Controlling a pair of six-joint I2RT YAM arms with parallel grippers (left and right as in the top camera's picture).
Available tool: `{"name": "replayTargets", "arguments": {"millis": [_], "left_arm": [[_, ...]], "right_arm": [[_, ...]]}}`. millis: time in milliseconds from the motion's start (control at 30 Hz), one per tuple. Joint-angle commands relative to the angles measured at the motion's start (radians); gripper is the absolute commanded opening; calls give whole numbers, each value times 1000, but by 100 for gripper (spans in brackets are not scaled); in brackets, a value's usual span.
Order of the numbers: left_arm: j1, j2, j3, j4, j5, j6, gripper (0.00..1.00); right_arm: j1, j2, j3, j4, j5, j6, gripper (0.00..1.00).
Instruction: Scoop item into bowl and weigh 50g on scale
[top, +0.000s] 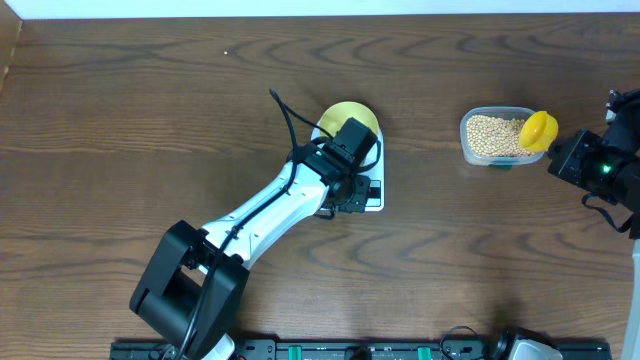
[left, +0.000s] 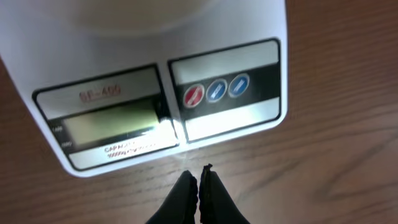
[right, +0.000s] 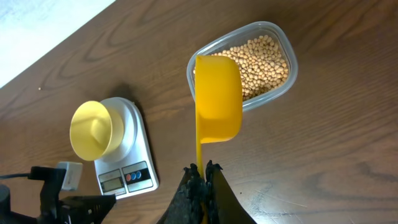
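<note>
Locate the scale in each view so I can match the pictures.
Overhead: scale at centre, mostly hidden beneath the left arm.
Left wrist: scale fills the upper frame, display and buttons facing the camera.
Right wrist: scale at lower left.
Shared landmark: the yellow bowl on it, clear in overhead and right wrist.

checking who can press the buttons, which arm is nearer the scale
Left. The left fingers hover just off the scale's front edge; the right fingers hold the scoop by the tub, far away.
</note>
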Motion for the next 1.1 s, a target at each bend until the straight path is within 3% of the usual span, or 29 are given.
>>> {"name": "replayTargets", "arguments": {"millis": [0, 167, 300, 533, 733, 1067], "left_arm": [[0, -66, -10, -24, 10, 35, 7], [0, -195, -60, -7, 9, 77, 7], [0, -235, -178, 106, 9, 47, 7], [0, -209, -258, 330, -4, -18, 7], [0, -163, -258, 389, -131, -18, 7], [-20, -87, -259, 441, -130, -18, 7]], "right_arm": [[-1, 2, -4, 2, 4, -14, 1], [-1, 3, -4, 3, 4, -14, 1], [-1, 3, -6, 3, 4, -14, 1], [-1, 16, -6, 7, 4, -13, 1], [-1, 21, -6, 5, 4, -13, 1], [-1, 21, -6, 8, 4, -13, 1]]}}
